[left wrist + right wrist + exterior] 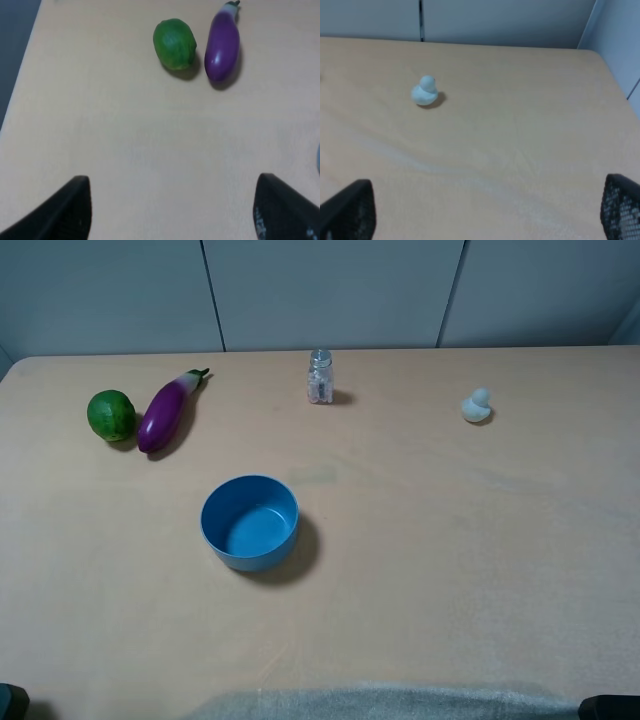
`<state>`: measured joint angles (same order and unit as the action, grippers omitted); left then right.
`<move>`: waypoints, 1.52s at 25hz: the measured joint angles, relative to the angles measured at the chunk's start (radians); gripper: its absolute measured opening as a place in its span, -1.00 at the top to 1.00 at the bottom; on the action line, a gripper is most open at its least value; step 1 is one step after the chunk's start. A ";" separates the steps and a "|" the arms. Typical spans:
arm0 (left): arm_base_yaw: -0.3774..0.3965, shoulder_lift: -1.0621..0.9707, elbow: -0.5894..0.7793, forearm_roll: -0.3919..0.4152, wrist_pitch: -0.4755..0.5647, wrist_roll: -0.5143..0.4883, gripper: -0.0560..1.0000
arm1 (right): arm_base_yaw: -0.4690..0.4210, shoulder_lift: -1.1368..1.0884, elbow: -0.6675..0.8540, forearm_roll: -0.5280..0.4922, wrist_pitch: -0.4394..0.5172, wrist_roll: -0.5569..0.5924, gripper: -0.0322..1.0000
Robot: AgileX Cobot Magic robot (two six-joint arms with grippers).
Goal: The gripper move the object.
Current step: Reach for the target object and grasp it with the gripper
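The object, a small clear glass shaker (pixel 320 377) with a silver cap and pinkish-white grains, stands upright at the far middle of the table. It does not show in either wrist view. My left gripper (pixel 173 202) is open and empty, high over the near left of the table, far from the shaker. My right gripper (pixel 487 205) is open and empty over the near right, also far from it. In the exterior high view only dark bits of the grippers show, at the bottom left corner (pixel 12 702) and the bottom right corner (pixel 610 707).
A blue bowl (pixel 250 522) stands left of centre. A green lime (pixel 111 415) and a purple eggplant (pixel 167 412) lie at the far left; both also show in the left wrist view, lime (pixel 174 43) and eggplant (pixel 223 44). A pale duck figure (pixel 477 406) sits far right, also in the right wrist view (pixel 424 91).
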<state>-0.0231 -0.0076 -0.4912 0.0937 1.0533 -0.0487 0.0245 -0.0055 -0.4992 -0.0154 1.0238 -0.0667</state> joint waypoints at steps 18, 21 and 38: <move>0.000 0.000 0.000 0.000 0.000 0.000 -0.50 | 0.000 0.000 0.000 0.000 0.000 0.000 -0.38; 0.000 0.000 0.000 0.000 0.000 0.000 -0.50 | 0.000 0.000 0.000 0.000 0.000 0.000 -0.38; 0.000 0.000 0.000 0.000 0.000 0.000 -0.50 | 0.000 0.000 0.000 0.000 0.000 0.017 -0.38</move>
<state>-0.0231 -0.0076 -0.4912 0.0937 1.0533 -0.0487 0.0245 -0.0055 -0.4992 -0.0154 1.0238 -0.0495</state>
